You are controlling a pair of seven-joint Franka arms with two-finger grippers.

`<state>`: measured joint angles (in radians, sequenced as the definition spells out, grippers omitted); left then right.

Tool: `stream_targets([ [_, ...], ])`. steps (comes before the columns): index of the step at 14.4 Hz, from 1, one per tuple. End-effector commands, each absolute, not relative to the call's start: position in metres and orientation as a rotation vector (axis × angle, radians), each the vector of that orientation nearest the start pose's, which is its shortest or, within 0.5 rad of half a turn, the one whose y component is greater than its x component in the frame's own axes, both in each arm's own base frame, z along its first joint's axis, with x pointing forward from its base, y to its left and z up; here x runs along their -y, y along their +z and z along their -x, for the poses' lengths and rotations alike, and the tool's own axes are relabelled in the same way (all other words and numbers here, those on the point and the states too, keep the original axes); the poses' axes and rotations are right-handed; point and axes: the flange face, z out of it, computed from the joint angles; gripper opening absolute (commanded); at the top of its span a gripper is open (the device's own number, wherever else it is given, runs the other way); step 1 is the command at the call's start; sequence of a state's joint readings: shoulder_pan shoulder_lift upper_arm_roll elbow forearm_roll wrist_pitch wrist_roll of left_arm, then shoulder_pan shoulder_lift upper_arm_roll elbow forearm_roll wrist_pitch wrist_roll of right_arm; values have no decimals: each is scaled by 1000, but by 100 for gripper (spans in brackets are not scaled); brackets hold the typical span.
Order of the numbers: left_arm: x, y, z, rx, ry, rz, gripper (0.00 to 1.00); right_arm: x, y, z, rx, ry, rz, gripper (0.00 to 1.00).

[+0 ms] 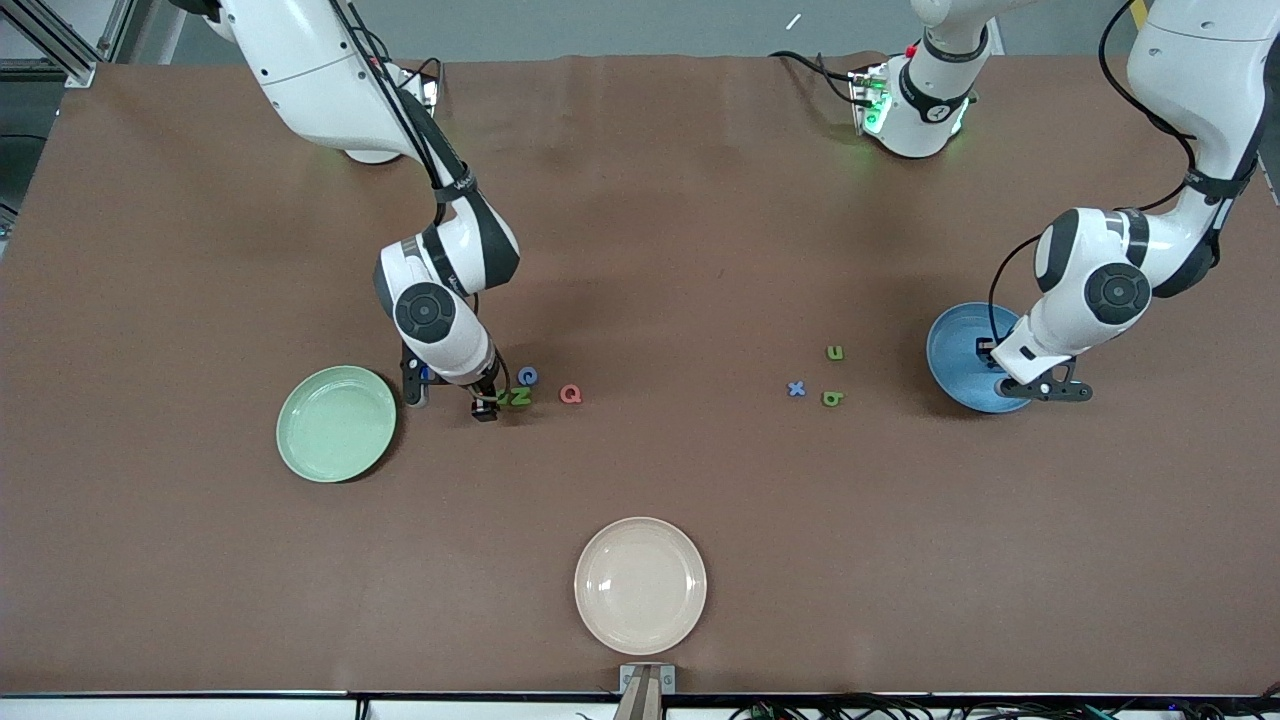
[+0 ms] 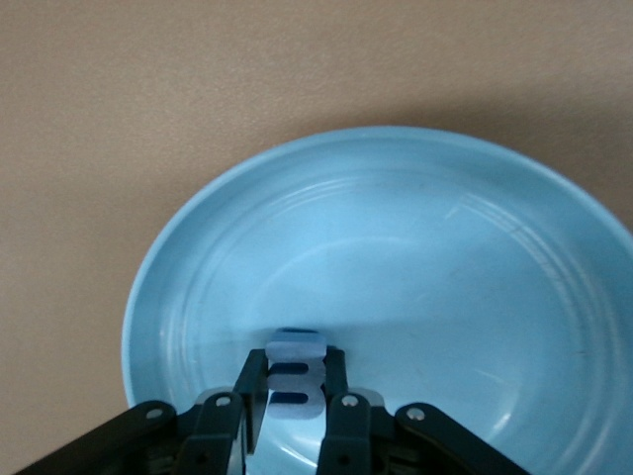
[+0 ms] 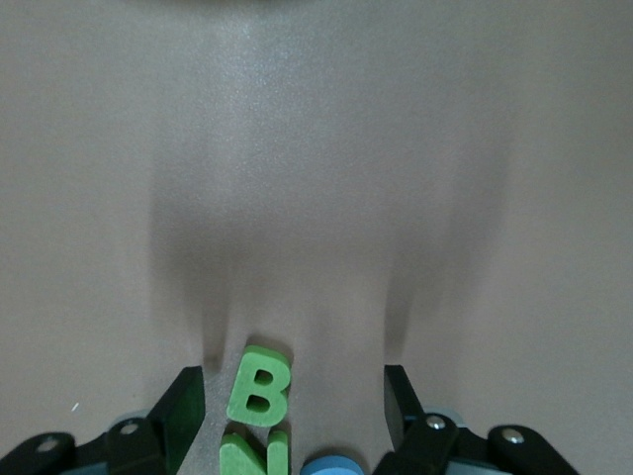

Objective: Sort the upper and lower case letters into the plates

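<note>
While left gripper (image 2: 295, 391) pinches pale letter (image 2: 296, 379) over blue plate (image 2: 415, 257), right gripper (image 3: 294, 411) straddles green B (image 3: 260, 386), jaws spread

Three round plates are lying on the table: one mint green plate (image 1: 336, 423), one sky blue plate (image 1: 955, 350) and one cream-white plate (image 1: 640, 585). Eight letters are showing in all. Four are green: a B (image 3: 260, 384), an N (image 3: 252, 457) and two small green letters (image 1: 835, 352) (image 1: 833, 398). Two are blue: a rounded blue letter (image 1: 527, 375) and a blue x (image 1: 796, 388). One is a red Q (image 1: 570, 394), and one is a pale letter (image 2: 295, 381).
</note>
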<state>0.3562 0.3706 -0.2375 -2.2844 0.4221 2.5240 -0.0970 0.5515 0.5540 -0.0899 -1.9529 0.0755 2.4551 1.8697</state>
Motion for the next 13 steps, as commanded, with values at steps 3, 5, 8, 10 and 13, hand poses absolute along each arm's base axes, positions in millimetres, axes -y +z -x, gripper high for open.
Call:
stream_targets([
  [3, -57, 184, -518, -252, 124, 2983, 12, -279, 179, -557, -2116, 8, 2356, 76],
  [5, -55, 189, -519, -259, 113, 2980, 63, -278, 177, -561, -2113, 5, 2355, 65],
  [8, -34, 204, -524, -300, 124, 2967, 91, -276, 178, -563, -2115, 7, 2357, 28],
  [10, -14, 222, -525, -320, 132, 2956, 97, -274, 178, -562, -2116, 13, 2365, 4],
  [13, 22, 231, -525, -274, 114, 2982, 99, -256, 191, -569, -2066, 33, 2444, 0],
])
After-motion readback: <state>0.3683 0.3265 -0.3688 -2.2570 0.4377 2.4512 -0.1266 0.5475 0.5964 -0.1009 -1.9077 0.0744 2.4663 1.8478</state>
